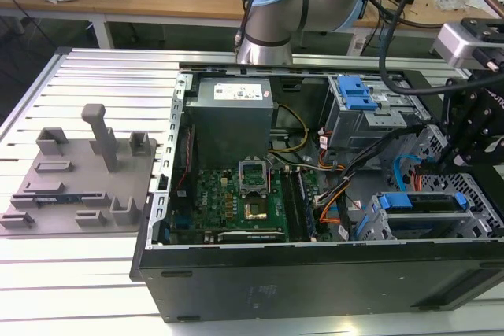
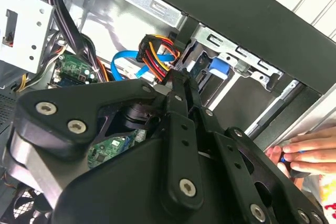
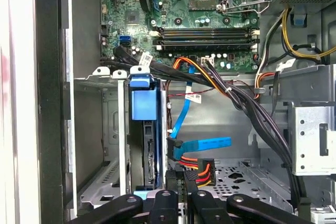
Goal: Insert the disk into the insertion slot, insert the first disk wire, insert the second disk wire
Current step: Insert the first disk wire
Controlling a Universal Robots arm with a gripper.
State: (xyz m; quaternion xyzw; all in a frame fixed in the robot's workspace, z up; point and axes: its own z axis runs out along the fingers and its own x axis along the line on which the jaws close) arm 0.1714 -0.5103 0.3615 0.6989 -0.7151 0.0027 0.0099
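Note:
The disk [image 3: 143, 104] in its blue frame sits inside the insertion slot [image 3: 100, 129], a grey perforated cage; the exterior view shows the disk [image 1: 417, 201] low at its right. The first disk wire [image 3: 202, 144], light blue, loops down with its dark plug against the disk's edge. My gripper [image 3: 184, 178] is shut on the black plug of the second disk wire [image 3: 195, 167], the red and orange strands, just beside the disk's connector edge. In the second wrist view the gripper [image 2: 182, 85] pinches that plug below the second disk wire [image 2: 155, 51], with the first disk wire [image 2: 126, 61] behind.
Thick black cables [image 3: 247, 108] cross the case beside the motherboard [image 3: 199, 19]. A taller bay with a blue tab [image 1: 358, 96] stands behind. A person's hand [image 2: 303, 153] rests at the case edge. A grey fixture plate [image 1: 79, 179] lies at the exterior view's left.

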